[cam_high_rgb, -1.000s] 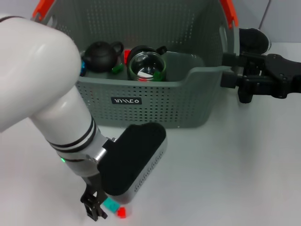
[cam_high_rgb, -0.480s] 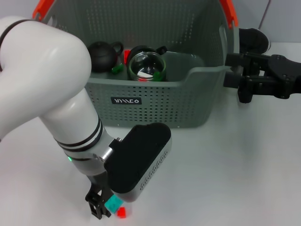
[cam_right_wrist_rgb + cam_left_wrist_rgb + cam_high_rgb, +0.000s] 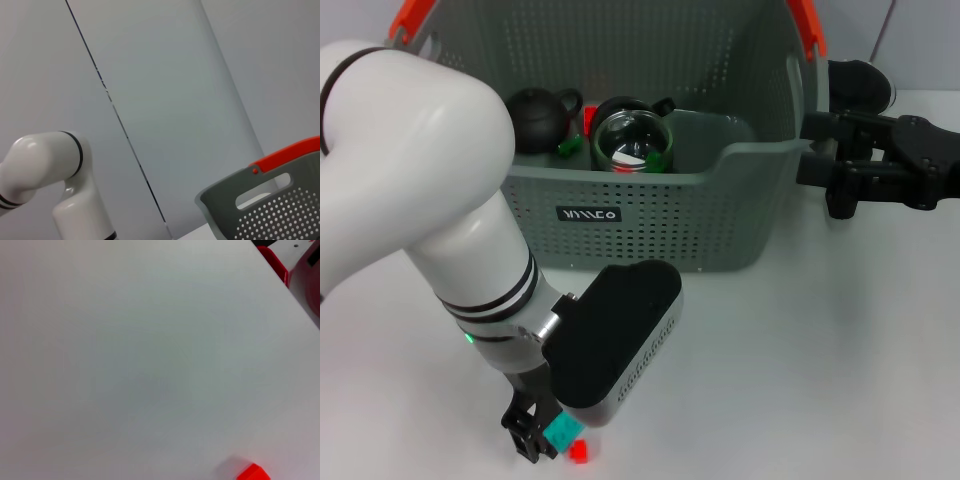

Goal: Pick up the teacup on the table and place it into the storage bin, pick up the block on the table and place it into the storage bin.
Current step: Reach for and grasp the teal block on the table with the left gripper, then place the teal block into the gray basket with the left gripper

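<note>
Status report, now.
Left gripper low over the table near edge, teal block between its fingers. Red block beside it. Right gripper parked beside storage bin.

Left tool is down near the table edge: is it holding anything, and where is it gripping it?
The left tool appears shut on the teal block, pinching its sides. A red block lies free beside it. The right tool holds nothing.
</note>
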